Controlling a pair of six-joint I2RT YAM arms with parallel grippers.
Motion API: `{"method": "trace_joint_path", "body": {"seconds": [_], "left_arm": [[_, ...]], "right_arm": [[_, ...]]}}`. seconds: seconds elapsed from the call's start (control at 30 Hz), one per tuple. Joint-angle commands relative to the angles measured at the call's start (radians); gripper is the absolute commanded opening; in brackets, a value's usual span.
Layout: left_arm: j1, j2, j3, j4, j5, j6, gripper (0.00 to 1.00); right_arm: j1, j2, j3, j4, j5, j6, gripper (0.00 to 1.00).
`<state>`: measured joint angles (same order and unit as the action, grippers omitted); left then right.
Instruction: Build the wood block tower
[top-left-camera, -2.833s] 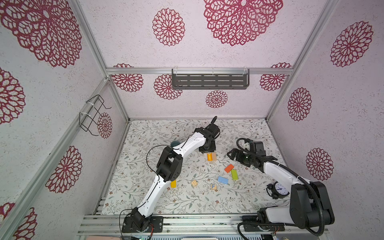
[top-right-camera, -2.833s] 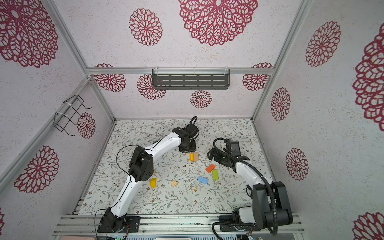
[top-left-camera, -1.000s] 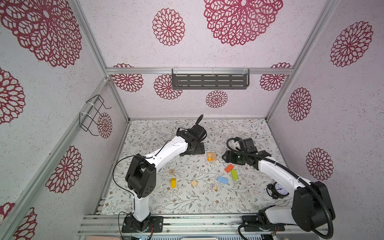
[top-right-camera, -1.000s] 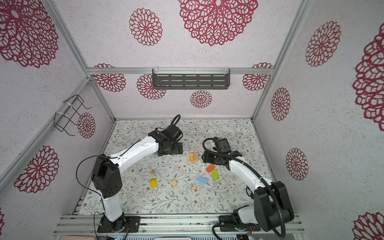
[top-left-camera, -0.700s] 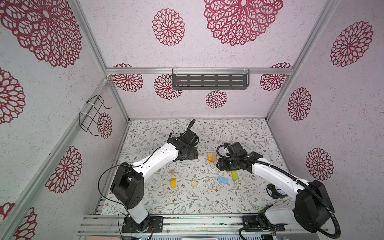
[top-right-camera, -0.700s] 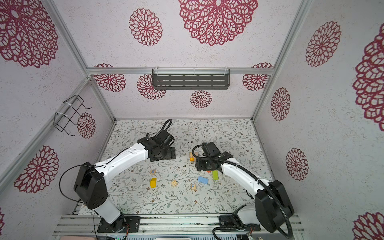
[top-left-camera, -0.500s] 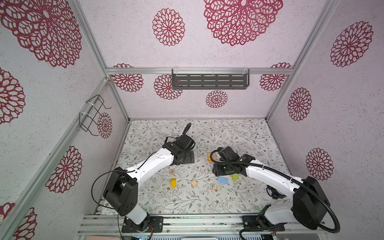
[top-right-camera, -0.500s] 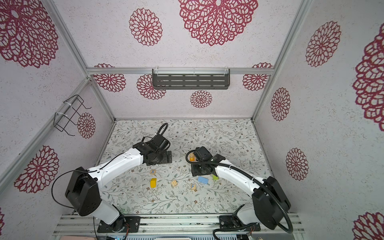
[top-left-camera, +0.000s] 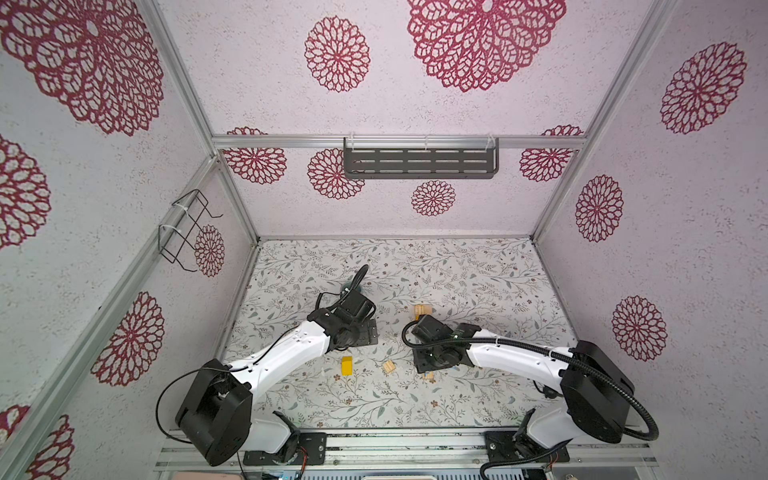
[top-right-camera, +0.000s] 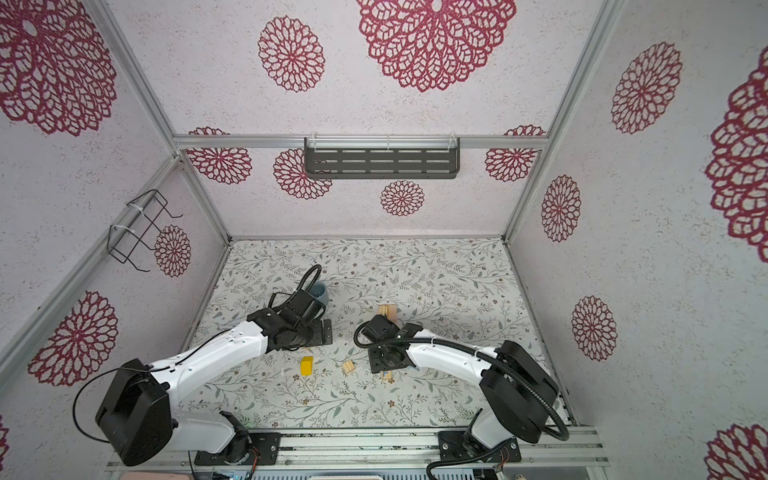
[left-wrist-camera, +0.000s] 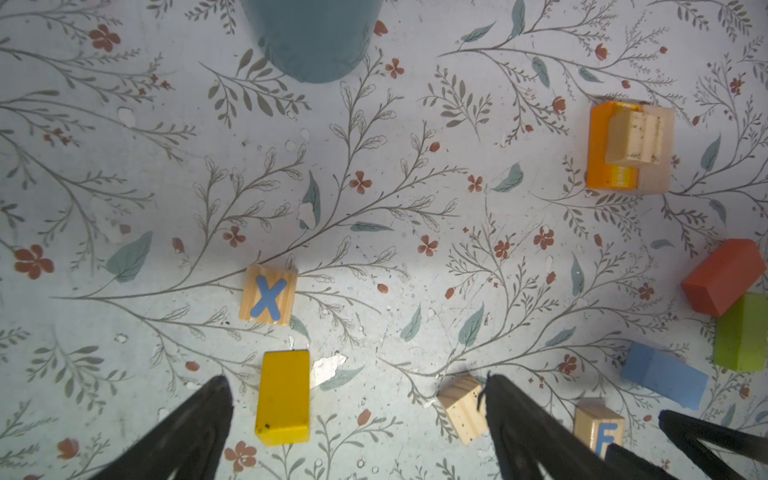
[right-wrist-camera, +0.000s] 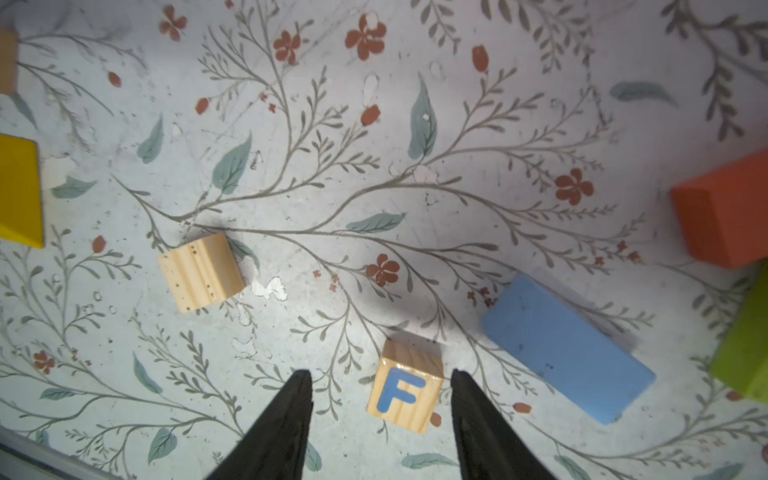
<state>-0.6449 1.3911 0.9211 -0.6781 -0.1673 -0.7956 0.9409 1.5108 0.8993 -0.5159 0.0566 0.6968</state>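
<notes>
The tower (left-wrist-camera: 629, 145) is an orange block and a pink block side by side with a natural cube on top, also seen in a top view (top-left-camera: 420, 310). Loose wood blocks lie in front of it: an X cube (left-wrist-camera: 269, 296), a yellow block (left-wrist-camera: 284, 397), a grooved cube (left-wrist-camera: 461, 409), an F cube (right-wrist-camera: 405, 392), and blue (right-wrist-camera: 567, 349), red (right-wrist-camera: 723, 216) and green (right-wrist-camera: 748, 357) blocks. My left gripper (left-wrist-camera: 357, 415) hangs open above the yellow block and grooved cube. My right gripper (right-wrist-camera: 380, 399) is open, with the F cube between its fingers, untouched on one side.
A teal cup (top-right-camera: 321, 293) stands behind the left gripper, left of the tower. The right arm (top-left-camera: 511, 357) covers the red, green and blue blocks in both top views. Side walls and a front rail (top-left-camera: 374, 446) bound the floral tabletop.
The left arm drew back from the tower toward the front left. The right gripper swung left and forward from the red and green blocks to the F cube, its jaws narrowing.
</notes>
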Motion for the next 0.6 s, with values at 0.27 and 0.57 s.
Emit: {"method": "trace_joint_path", "body": {"seconds": [0.27,0.57], "left_arm": [[0.002,-0.049,-0.077,0.097,0.009,-0.028,0.97],[0.002,-0.048,-0.105,0.129,0.022,-0.024,0.97]], "right_arm": [[0.041,0.029,-0.022,0.020,0.077,0.096,0.54],[0.073,0.064,-0.014,0.019,0.095,0.124,0.54]]}}
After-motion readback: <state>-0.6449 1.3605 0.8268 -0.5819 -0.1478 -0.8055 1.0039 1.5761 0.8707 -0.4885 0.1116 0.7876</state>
